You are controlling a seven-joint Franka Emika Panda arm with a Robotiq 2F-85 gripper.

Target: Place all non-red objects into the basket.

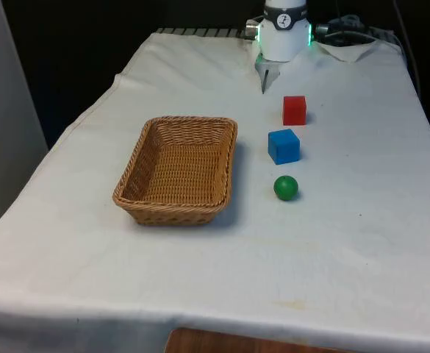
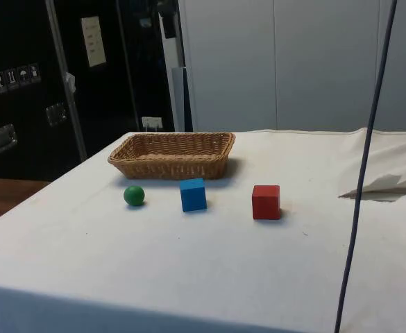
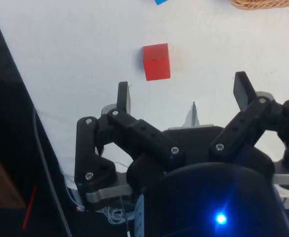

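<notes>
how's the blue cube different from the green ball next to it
The blue cube is flat-faced with sharp edges; the green ball is round. The blue cube looks larger than the green ball. In the row beside the basket, the blue cube sits in the middle, next to the red cube, while the green ball is at the end farthest from the robot. Both rest on the white cloth, outside the basket, and neither is red.

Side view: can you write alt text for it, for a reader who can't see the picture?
A wicker basket sits empty on a table under a white cloth, with a green ball, a blue cube and a red cube in a row in front of it. Dark cabinets stand behind.
</notes>
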